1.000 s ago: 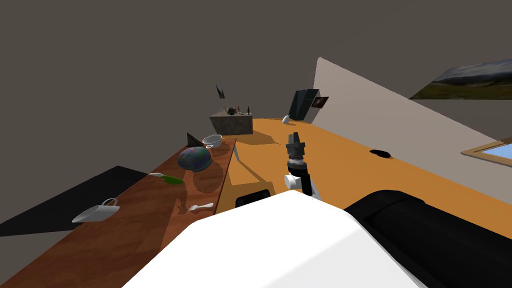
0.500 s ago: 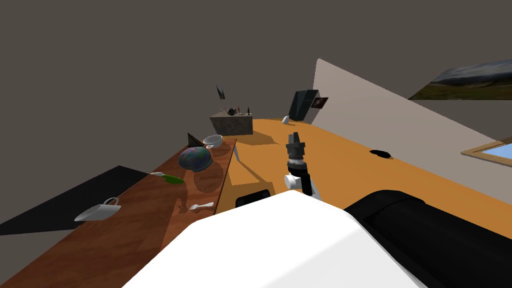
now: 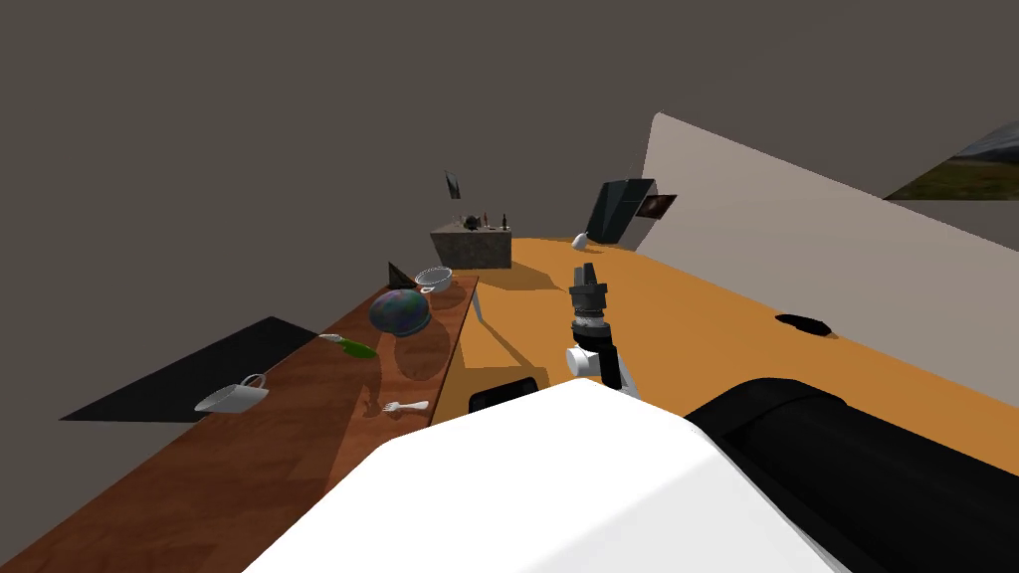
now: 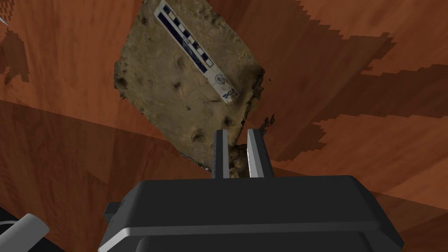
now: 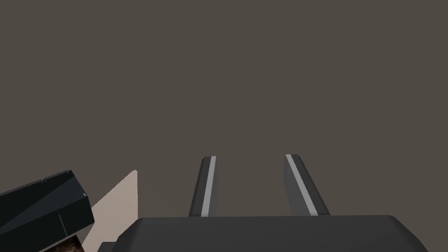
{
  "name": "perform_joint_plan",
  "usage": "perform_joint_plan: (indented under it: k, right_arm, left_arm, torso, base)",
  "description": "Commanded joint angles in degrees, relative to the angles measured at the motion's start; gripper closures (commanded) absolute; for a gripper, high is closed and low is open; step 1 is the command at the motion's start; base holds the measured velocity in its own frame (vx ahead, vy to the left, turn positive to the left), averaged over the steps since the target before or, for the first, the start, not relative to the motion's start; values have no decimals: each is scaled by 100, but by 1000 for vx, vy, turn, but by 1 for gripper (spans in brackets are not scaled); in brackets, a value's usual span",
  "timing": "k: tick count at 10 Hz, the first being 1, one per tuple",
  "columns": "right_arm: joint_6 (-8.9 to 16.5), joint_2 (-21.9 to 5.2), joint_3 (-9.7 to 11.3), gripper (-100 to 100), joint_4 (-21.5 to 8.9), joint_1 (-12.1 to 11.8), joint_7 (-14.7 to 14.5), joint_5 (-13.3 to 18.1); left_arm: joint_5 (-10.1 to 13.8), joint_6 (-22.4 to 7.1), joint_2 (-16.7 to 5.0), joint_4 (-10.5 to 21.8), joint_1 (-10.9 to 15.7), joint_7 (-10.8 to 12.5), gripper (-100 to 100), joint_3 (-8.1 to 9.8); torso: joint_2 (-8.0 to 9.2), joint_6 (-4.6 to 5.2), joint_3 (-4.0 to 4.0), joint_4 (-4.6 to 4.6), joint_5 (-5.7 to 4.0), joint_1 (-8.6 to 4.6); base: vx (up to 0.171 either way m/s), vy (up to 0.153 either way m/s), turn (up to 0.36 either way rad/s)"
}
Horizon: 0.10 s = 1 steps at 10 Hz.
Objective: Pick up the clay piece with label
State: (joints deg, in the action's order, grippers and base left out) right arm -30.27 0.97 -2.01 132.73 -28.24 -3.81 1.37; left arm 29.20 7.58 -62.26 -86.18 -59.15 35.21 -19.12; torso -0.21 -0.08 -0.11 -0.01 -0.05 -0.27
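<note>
The left pincer is nearly closed, its blades nipping the near corner of the brown clay piece. The piece's white label stretches ahead, with the reddish wooden surface beyond. The right pincer gapes open and empty.

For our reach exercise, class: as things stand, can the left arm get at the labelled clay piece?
Very likely yes: the left tool is shut on a corner of the clay piece, with nothing between them.
</note>
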Motion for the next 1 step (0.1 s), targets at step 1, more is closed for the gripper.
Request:
perform_joint_plan:
  k: [1]
  right_arm:
    - [0, 0, 0, 0, 0, 0, 0, 0]
  left_arm:
    - [0, 0, 0, 0, 0, 0, 0, 0]
  torso:
    - [0, 0, 0, 0, 0, 0]
  base:
    - [7, -3, -6]
